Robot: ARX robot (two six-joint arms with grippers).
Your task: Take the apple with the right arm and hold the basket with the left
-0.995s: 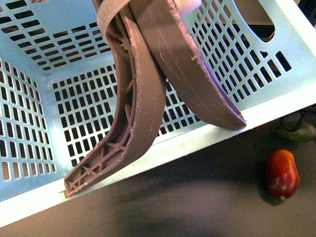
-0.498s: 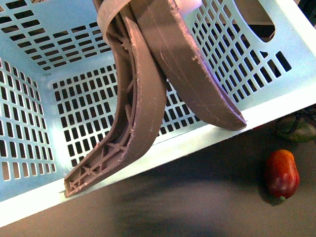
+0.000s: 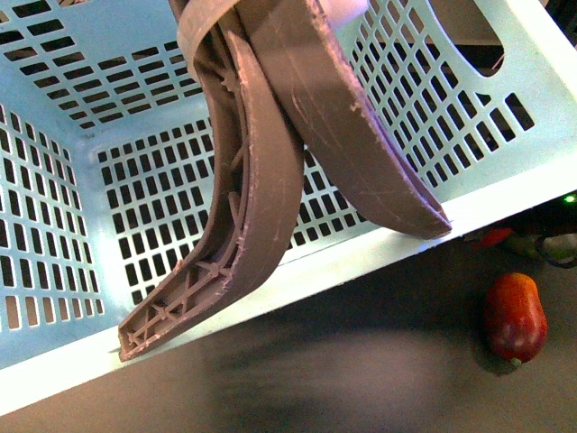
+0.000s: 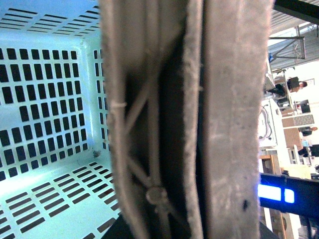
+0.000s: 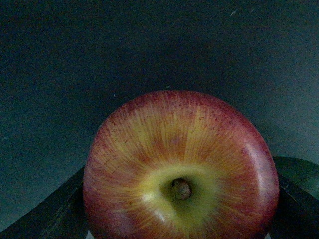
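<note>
The pale turquoise basket (image 3: 108,189) fills most of the front view, tilted, with its two curved grey-brown handles (image 3: 270,162) hanging across it. In the left wrist view the handles (image 4: 229,124) run straight through my left gripper (image 4: 184,214), which is shut on them; its fingers are almost wholly hidden. The slotted basket wall (image 4: 45,99) lies beyond. My right gripper (image 5: 180,219) is shut on the apple (image 5: 180,169), red with a yellow patch round its stem, and a dark finger (image 5: 52,216) shows on each side of it.
A dark-red oval fruit (image 3: 516,317) lies on the dark table, right of the basket's near rim (image 3: 361,257). Behind it, at the right edge, is a dark shape with a green light (image 3: 568,198) and a small red bit (image 3: 494,237).
The basket and the oval fruit have barely moved. At the right edge, the greenish object seen earlier is now partly covered by a dark shape with a green light and a red bit.
</note>
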